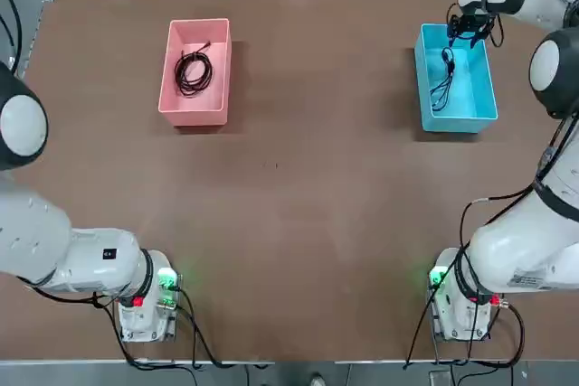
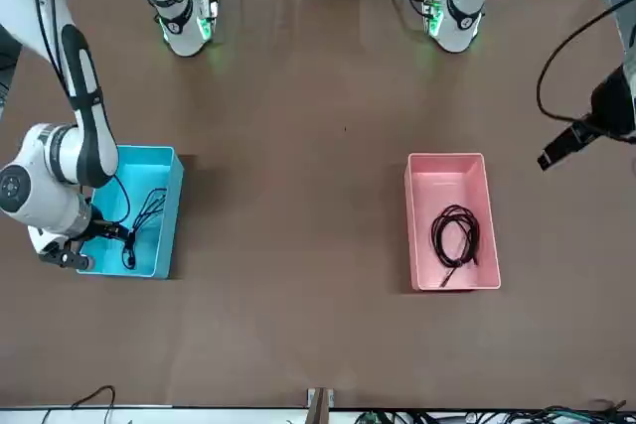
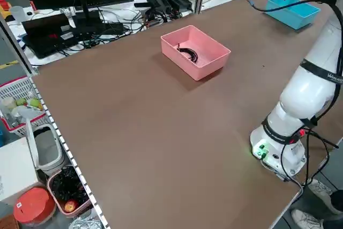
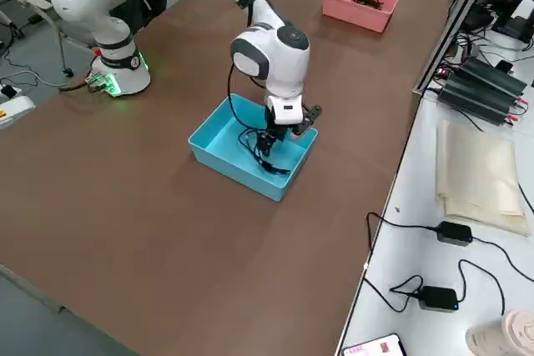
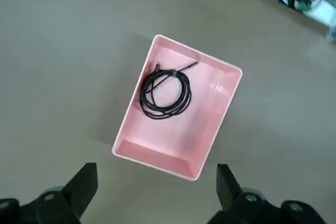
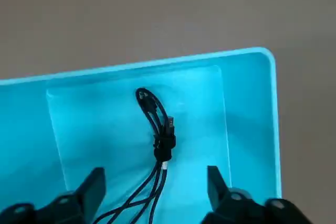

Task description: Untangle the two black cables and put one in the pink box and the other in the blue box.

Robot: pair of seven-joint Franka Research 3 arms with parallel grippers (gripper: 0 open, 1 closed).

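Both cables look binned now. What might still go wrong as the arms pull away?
The right gripper hangs open just above the cable in the blue box; a finger might snag a strand and drag it out as it lifts. That bundle lies loose, so an end may spill over the wall. The coil in the pink box seems safe.

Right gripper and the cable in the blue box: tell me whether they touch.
Apart. In the right wrist view the right gripper stands open, and the cable lies on the floor of the blue box between its fingers, clear of both.
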